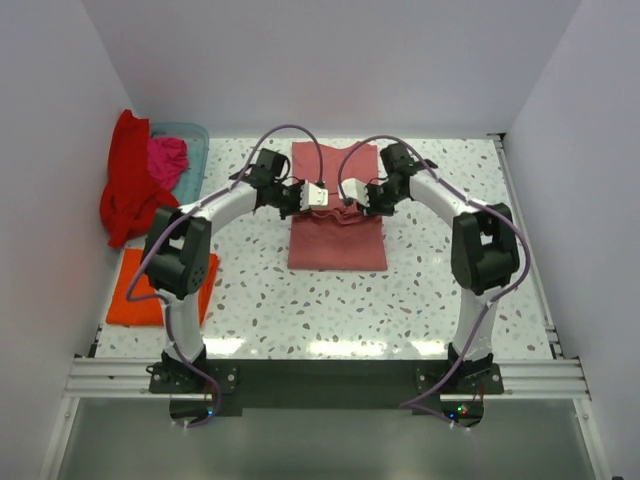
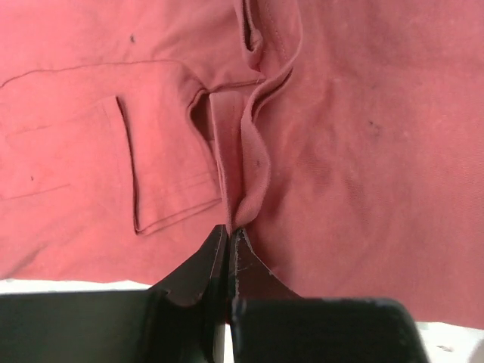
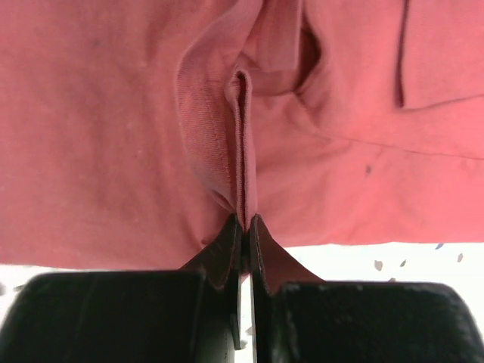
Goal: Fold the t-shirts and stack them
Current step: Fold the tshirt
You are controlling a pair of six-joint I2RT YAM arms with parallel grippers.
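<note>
The dusty rose-pink t-shirt (image 1: 338, 240) lies at the table's middle, partly folded. My left gripper (image 1: 301, 197) is shut on a pinched ridge of its cloth (image 2: 240, 178) near the shirt's left edge. My right gripper (image 1: 366, 197) is shut on a fold of the same shirt (image 3: 242, 151) near its right edge. Both pinch it about mid-length. A bright orange t-shirt (image 1: 138, 290) lies folded at the near left. A red t-shirt (image 1: 128, 190) hangs over the basket's left side and a magenta one (image 1: 167, 157) sits inside it.
The pale blue plastic basket (image 1: 195, 150) stands at the far left corner. White walls close in the table on the left, back and right. The speckled tabletop (image 1: 330, 305) shows in front of the pink shirt.
</note>
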